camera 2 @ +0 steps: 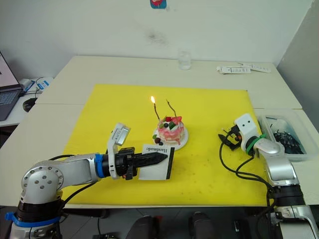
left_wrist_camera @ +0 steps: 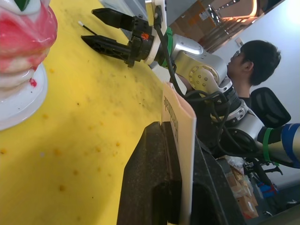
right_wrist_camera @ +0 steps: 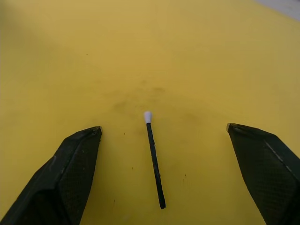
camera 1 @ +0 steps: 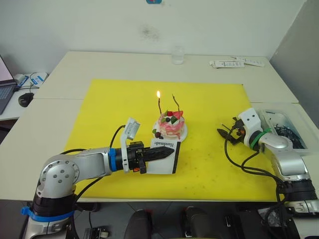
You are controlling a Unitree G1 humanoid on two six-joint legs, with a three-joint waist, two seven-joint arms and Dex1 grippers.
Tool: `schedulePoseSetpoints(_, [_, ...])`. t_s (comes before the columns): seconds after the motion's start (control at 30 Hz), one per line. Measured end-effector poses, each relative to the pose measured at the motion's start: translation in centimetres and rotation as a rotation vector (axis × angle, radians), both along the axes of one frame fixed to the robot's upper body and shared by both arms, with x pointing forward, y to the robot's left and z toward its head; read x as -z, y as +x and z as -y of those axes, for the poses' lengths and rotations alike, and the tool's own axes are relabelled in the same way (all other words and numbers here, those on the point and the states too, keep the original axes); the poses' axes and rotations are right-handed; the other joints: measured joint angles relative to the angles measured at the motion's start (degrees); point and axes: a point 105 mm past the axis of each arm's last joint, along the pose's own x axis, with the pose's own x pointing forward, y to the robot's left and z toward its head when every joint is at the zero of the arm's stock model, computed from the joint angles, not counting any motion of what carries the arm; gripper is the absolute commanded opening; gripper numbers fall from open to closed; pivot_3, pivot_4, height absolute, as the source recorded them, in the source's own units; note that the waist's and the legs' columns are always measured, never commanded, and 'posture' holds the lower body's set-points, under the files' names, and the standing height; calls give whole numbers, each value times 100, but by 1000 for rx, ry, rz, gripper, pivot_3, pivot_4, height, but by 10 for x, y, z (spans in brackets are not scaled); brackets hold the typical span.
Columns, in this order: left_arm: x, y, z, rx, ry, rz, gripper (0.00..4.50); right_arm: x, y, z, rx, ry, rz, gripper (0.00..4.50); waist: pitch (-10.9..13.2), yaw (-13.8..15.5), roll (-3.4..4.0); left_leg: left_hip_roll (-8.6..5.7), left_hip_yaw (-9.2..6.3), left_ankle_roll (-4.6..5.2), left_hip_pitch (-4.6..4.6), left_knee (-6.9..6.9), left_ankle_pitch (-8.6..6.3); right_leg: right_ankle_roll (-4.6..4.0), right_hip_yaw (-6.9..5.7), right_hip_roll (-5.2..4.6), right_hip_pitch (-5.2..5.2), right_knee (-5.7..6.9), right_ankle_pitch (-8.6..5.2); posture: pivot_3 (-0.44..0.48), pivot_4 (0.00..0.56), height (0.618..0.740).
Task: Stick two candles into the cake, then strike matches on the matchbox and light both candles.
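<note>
White flat cardboard matchbox [camera 1: 164, 156] stands clamped upright in the left claw [camera 1: 158, 153], strip offered for striking, beside the small pink cream-topped cake [camera 1: 172, 125] with two thin wavy candles [camera 1: 159, 105], one lit. Right claw [right_wrist_camera: 164, 154] gapes around a dark white-tipped match [right_wrist_camera: 154, 159] on yellow mat [camera 1: 99, 107].

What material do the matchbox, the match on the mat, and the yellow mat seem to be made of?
Matchbox: probably matte white card; its clamped edge looks thin and flat in the left wrist view.
Match: a slim dark stick, perhaps stained wood, with a pale tip.
Yellow mat: smooth, matte, flat sheet, possibly plastic or rubber; speckled with small marks.
</note>
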Motion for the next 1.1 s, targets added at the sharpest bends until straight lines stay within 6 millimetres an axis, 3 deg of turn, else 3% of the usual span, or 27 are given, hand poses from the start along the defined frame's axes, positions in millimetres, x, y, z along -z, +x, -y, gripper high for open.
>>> schedulePoseSetpoints(0.37, [1, 0, -1, -7, 5, 3, 0, 5, -2, -4, 71, 119, -103, 30, -1, 9, -1, -5, 0, 0, 17, 5, 0, 4, 1, -8, 21, 0, 3, 0, 150, 740])
schedulePoseSetpoints(0.67, [1, -1, -4, -11, 14, -2, 0, -6, -25, -17, 44, 171, -123, 30, 1, 9, 1, 3, -2, -1, 2, -7, 0, 2, -2, -4, 1, -2, -2, 0, 150, 740])
schedulePoseSetpoints(0.9, [2, -1, -4, -10, 15, -3, 0, -51, -58, -35, -29, 176, -60, 30, 1, 8, 1, 2, -4, -1, 0, -5, 0, 2, -5, -5, 0, -3, -2, 0, 150, 740])
schedulePoseSetpoints(1.1, [3, -2, -4, -3, 20, -8, 0, -26, -106, -51, -45, 140, -212, 30, 0, 13, 0, 2, -6, -1, -3, -6, 0, 2, -6, -8, 0, -6, -2, 0, 150, 740])
